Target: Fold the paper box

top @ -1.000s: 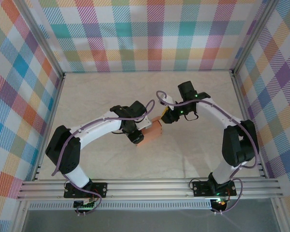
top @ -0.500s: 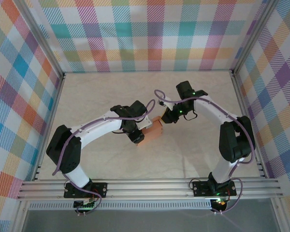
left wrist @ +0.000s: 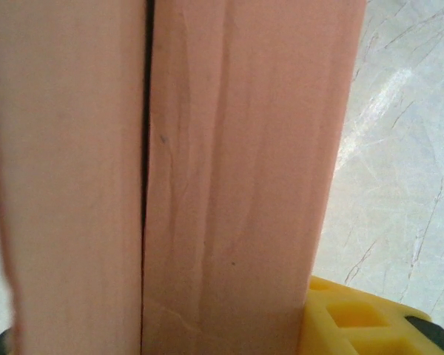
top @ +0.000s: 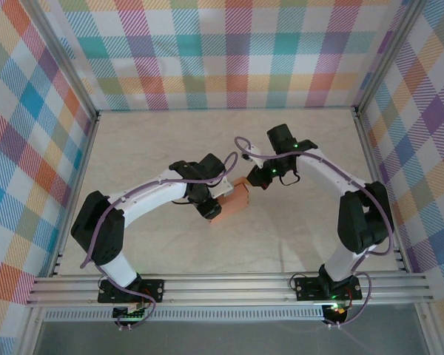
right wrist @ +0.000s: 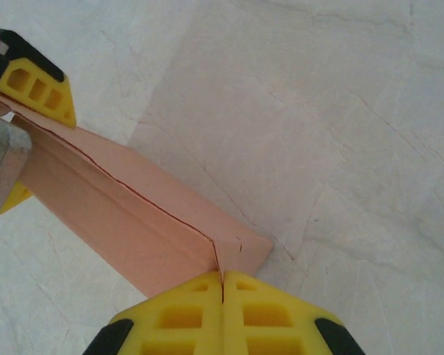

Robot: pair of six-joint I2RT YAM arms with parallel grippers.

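Right now I hold the paper box (top: 234,200) off-flat near the middle of the tabletop (top: 148,148), well apart from every edge, one end in each gripper. My left gripper (top: 210,211) grasps the near-left end. In the left wrist view the salmon cardboard stands just beside one yellow finger (left wrist: 348,319), with a dark seam running down it. My right gripper (top: 253,180) is clenched on the thin edge at the box's far-right end, and its yellow fingertips (right wrist: 179,310) press together where the box's crease meets them.
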